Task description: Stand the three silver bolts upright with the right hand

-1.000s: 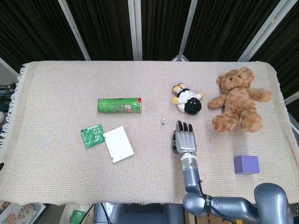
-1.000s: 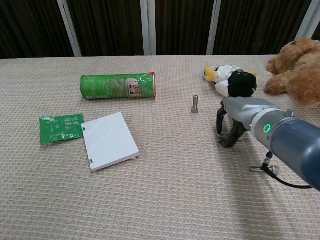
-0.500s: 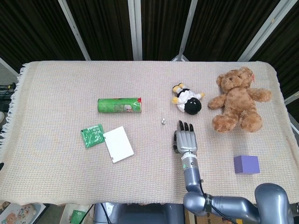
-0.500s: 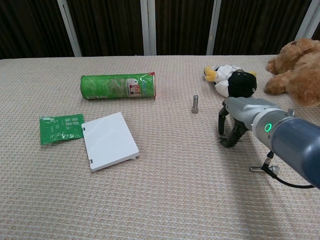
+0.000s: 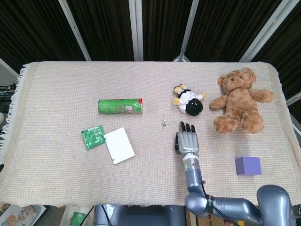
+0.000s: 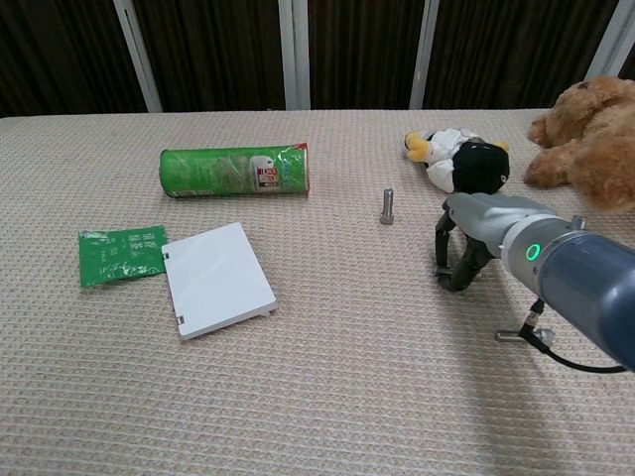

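Chest view: upright bolt [image 6: 387,206] stands left of the right hand [image 6: 458,260], whose downcurled fingers [image 6: 443,248] are around another bolt.

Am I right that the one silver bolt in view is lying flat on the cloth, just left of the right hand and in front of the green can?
Not quite: the bolt is standing upright on the cloth, as the chest view shows. It is not the only bolt in view, but it is left of the right hand and nearer the camera than the green can.
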`<state>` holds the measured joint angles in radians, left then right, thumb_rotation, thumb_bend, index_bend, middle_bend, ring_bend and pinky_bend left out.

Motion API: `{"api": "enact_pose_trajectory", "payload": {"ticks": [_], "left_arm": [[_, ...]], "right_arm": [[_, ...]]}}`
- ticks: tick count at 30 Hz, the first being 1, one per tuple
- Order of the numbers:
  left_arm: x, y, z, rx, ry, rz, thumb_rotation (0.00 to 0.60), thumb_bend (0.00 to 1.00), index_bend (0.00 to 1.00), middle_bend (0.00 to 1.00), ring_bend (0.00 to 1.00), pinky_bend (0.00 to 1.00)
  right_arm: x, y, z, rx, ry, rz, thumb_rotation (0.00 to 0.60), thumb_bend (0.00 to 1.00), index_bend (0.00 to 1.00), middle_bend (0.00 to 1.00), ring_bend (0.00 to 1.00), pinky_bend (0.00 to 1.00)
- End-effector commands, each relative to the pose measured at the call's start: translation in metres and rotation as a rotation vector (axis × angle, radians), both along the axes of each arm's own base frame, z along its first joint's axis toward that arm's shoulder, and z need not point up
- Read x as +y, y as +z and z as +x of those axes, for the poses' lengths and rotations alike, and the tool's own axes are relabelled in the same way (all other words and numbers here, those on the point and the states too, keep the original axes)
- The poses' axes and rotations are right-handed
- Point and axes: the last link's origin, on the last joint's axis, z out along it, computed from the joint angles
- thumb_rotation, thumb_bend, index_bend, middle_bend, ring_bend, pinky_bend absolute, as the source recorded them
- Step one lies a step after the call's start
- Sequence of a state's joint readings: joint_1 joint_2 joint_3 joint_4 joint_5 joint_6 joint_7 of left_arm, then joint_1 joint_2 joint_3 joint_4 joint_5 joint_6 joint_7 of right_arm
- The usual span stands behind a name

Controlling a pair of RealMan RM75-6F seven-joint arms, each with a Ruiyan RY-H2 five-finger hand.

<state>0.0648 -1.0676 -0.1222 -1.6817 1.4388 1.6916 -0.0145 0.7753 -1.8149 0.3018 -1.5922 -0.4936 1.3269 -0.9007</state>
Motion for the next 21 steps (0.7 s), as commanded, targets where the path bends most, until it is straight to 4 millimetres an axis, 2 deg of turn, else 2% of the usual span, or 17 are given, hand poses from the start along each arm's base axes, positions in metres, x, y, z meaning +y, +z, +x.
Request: {"api": "enact_pose_trajectory", "payload": {"ticks": [1, 21], "left_arm": [[0.0, -0.0001, 0.0001, 0.0, -0.001, 0.0, 0.6, 0.12, 0.19, 0.04, 0.0, 0.17], [0.0002, -0.0003, 0.0001, 0.0, -0.001, -0.001, 0.6, 0.12, 0.2, 0.04, 0.0, 0.17]], "right_arm": [[-0.0003, 0.0004, 0.0004, -0.003, 0.001, -0.002, 0.6, 0.37, 0.57, 0.0, 0.0, 0.06], [-0.0014, 0.0067, 0.0055, -0.026, 0.013, -0.027, 0.6, 0.38, 0.6, 0.0, 0.0, 0.06]]}}
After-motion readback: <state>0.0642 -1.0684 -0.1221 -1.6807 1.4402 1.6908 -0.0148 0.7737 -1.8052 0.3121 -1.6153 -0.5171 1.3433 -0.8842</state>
